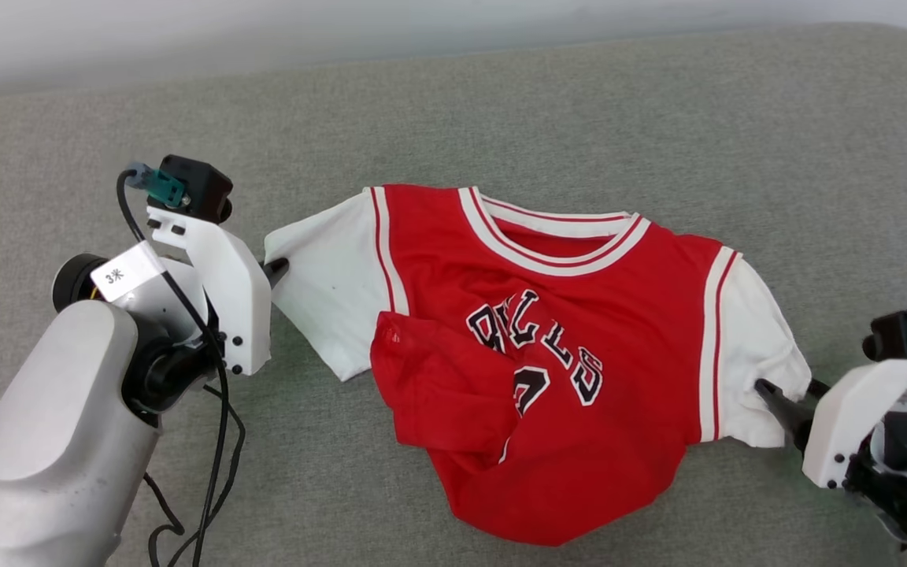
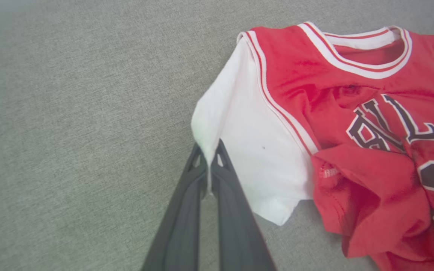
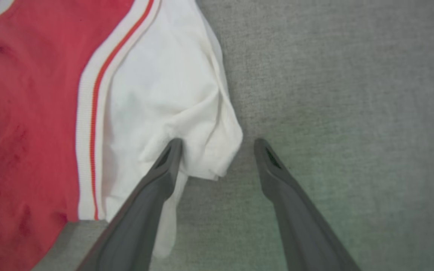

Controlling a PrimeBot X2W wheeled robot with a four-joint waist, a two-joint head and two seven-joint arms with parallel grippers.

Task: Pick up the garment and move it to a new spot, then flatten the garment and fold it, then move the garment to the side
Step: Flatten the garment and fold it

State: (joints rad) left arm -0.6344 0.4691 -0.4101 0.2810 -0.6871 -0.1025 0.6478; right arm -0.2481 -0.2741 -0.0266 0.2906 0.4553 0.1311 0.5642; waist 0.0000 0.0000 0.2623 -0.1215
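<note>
The garment, a red jersey T-shirt with white sleeves, striped trim and black lettering, lies face up on the grey surface, its lower left hem folded up over the front. My left gripper is shut on the outer edge of the white left-side sleeve, and in the left wrist view the cloth is pinched between the two dark fingers. My right gripper stands open at the other white sleeve; one finger rests on the sleeve's edge and the other on bare surface.
The grey fabric surface stretches all around the shirt, with its back edge and a pale wall beyond. A black cable hangs from my left wrist beside the forearm.
</note>
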